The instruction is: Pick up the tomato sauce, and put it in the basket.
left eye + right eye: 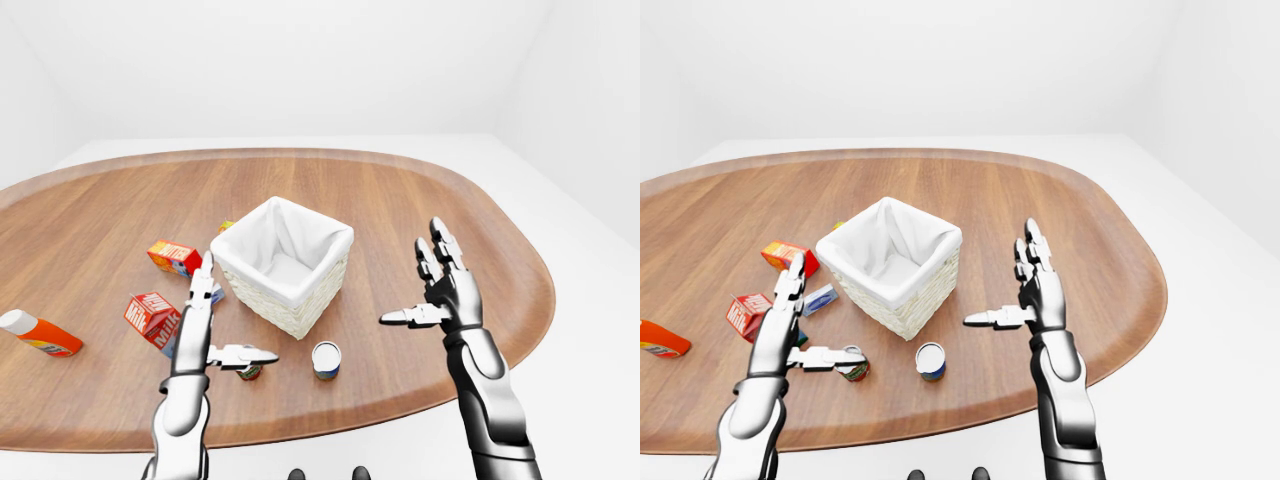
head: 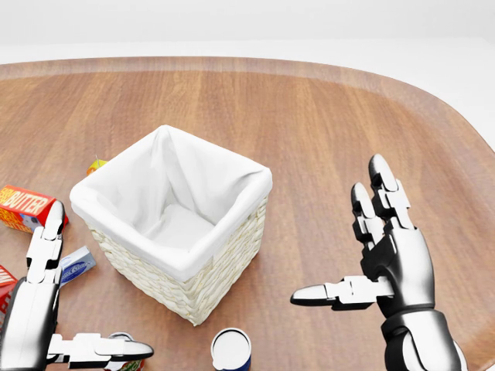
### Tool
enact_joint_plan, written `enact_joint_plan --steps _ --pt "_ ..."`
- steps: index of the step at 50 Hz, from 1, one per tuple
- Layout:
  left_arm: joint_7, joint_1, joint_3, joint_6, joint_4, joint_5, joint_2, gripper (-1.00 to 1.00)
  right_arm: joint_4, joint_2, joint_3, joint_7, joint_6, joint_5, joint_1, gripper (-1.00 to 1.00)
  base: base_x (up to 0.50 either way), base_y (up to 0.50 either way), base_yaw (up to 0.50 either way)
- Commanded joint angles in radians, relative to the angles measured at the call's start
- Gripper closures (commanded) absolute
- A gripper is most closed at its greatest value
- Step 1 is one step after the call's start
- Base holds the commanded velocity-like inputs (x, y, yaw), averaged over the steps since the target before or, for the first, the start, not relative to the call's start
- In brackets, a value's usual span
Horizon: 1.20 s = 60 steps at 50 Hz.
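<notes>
Left hand (image 1: pixel 195 330) is open, fingers spread. The tomato sauce can (image 1: pixel 852 365) stands on the table (image 1: pixel 400 200) directly under its thumb tip, not gripped. Right hand (image 2: pixel 394 263) is open, fingers apart, right of the basket (image 2: pixel 174 220). A blue can (image 2: pixel 231 349) stands between the thumbs.

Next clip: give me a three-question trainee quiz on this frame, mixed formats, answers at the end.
1. True or false: the basket already holds a can.
2. Which robot hand hovers over the red-labelled can? A) left robot hand B) right robot hand
3. Fill in: the blue-labelled can stands on the table, just ____ the basket in the left-eye view.

Key: 1 false, only its white lining shows. 2 A. 3 below.
</notes>
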Motion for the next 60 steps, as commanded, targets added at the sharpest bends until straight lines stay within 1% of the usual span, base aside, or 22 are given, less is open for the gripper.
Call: enact_joint_plan --steps 1,9,17,23,28,38,46,60 --pt "0.006 0.006 -0.01 0.0 0.035 0.025 -0.002 -1.0 0.002 0.002 0.004 0.002 0.0 -0.005 0.006 -1.0 0.0 0.0 0.0" --pt "0.001 0.008 -0.009 0.0 0.023 0.027 -0.001 -1.0 0.006 0.003 0.005 0.002 0.0 -0.007 0.006 -1.0 0.0 0.0 0.0" --pt "0.001 0.011 0.004 0.0 0.016 0.034 -0.001 -1.0 0.011 0.003 0.005 0.003 0.0 -0.007 0.006 -1.0 0.0 0.0 0.0" --pt "0.007 0.015 -0.004 0.0 0.024 0.04 -0.005 -1.0 0.019 0.002 0.003 0.002 0.0 -0.008 0.001 -1.0 0.0 0.0 0.0" --pt "0.003 0.028 0.006 0.0 0.004 0.034 -0.006 -1.0 0.013 0.001 0.002 0.0 0.0 -0.006 0.001 -1.0 0.0 0.0 0.0" --pt "0.018 0.037 -0.009 0.0 0.064 0.042 -0.007 -1.0 0.018 -0.001 0.0 -0.002 0.0 -0.005 -0.006 -1.0 0.0 0.0 0.0" --pt "0.027 0.051 -0.001 0.0 0.084 0.048 -0.004 -1.0 0.024 -0.003 -0.005 -0.006 0.0 0.0 -0.016 -1.0 0.0 0.0 0.0" --pt "0.037 0.043 0.009 0.0 0.116 0.067 0.0 -1.0 0.039 -0.002 -0.002 -0.005 0.0 -0.004 -0.017 -1.0 0.0 0.0 0.0"
